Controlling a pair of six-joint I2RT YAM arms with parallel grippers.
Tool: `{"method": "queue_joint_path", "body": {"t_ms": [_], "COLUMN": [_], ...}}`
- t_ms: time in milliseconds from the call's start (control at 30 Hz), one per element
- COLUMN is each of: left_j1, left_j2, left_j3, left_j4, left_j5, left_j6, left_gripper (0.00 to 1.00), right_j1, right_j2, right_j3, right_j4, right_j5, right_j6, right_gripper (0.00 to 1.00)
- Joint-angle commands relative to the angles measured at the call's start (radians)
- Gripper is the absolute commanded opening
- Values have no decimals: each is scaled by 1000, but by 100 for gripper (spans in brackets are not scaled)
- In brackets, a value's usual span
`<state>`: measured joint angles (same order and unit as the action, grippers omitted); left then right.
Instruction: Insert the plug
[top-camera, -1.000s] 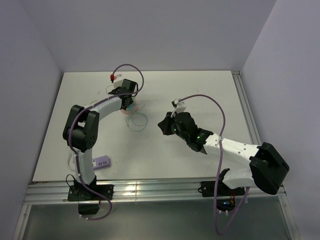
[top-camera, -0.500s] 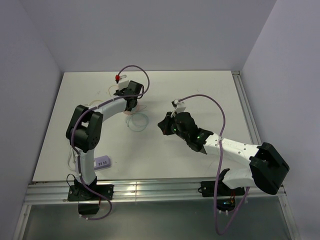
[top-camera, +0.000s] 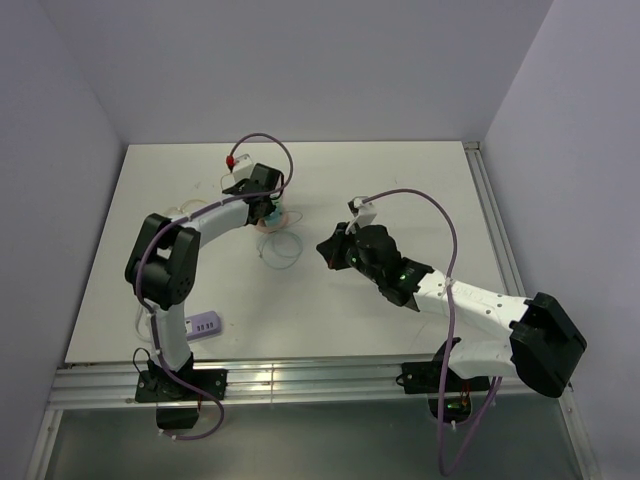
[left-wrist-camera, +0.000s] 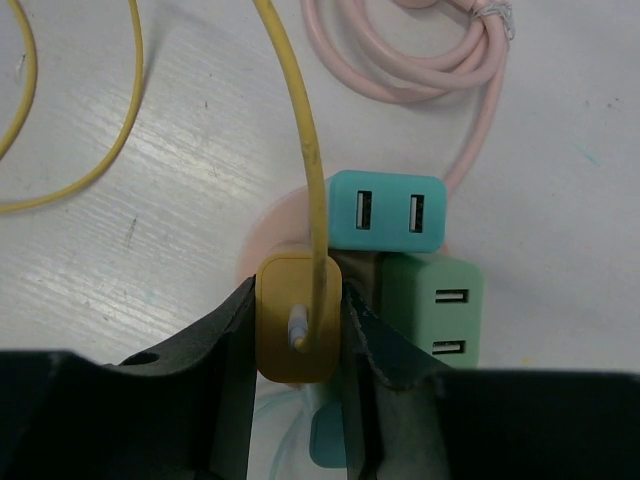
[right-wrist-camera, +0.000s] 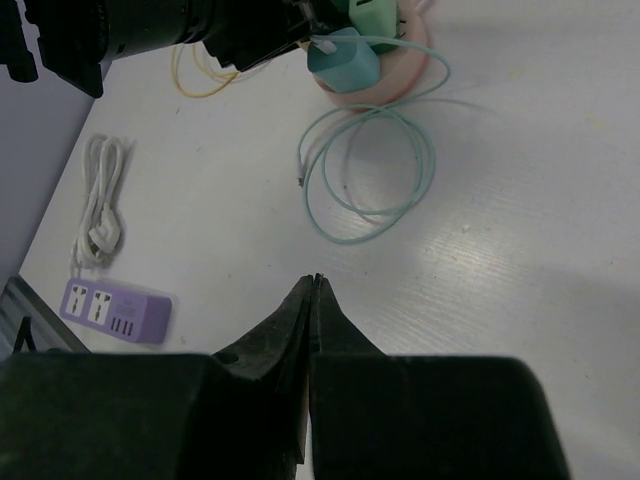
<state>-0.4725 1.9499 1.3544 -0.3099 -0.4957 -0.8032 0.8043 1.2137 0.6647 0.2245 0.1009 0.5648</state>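
Plug: the mustard-yellow rounded plastic plug block (left-wrist-camera: 280, 350) hangs low over the far left-centre of the white surface (top-camera: 400, 180), pinched between two black fingers (left-wrist-camera: 235, 340).
Plug lead: a thin yellow cable (left-wrist-camera: 303, 130) leaves the block's upper face and runs off across the surface.
Left arm: the left end effector (left-wrist-camera: 300, 305) is closed on the plug's two sides.
Neighbours: a teal two-port plastic charger block (left-wrist-camera: 388, 212) sits just beyond the plug, and a pale green two-port charger block (left-wrist-camera: 432, 310) sits just beside it. Both sit over a round pink base (left-wrist-camera: 275, 235).
Cords: a coiled pale pink cord (left-wrist-camera: 440, 60) lies past the chargers. A thin teal cable loop (right-wrist-camera: 365, 170) lies near the base.
Right arm: the right end effector (right-wrist-camera: 313, 285) has its fingers pressed together, holds nothing, and is well apart from the plug.
Near left edge: a lilac power strip (right-wrist-camera: 115, 310) lies with a bundled white cable (right-wrist-camera: 100, 205) beside it.
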Motion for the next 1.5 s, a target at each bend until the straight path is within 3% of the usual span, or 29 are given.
{"method": "queue_joint_path", "body": {"t_ms": [0,267,533,833,1100,1300,1467], "left_j1": [-38,-75,-120,-141,-198,-229,-230], "left_j2": [121,170,288,264,398,457,435], "left_j3": [-109,-158,-11,37,127,60,-73], "left_j4": [-258,-213,-406,-468,-578,-586,-451], "left_j5": [140,129,-50,28,-23,-107,-18], "left_j6": [-126,-195,-142,-38,-68,-143,-153], "left_gripper": [0,0,0,0,0,0,0], "right_j1": [-7,-8,-8,-8,-8,-25,-34], "right_j2": [-19,-25,-51,-55,-123,-186,-198], "right_j3": [-16,-28,-43,-24,-39,-77,-83], "right_j4": [38,44,47,29,22,27,30], "right_j5": [0,-10,-3,-12,-7,-6,-17], "right_j6": [6,15,12,10,14,18,20], "right_gripper": [0,0,0,0,0,0,0]}}
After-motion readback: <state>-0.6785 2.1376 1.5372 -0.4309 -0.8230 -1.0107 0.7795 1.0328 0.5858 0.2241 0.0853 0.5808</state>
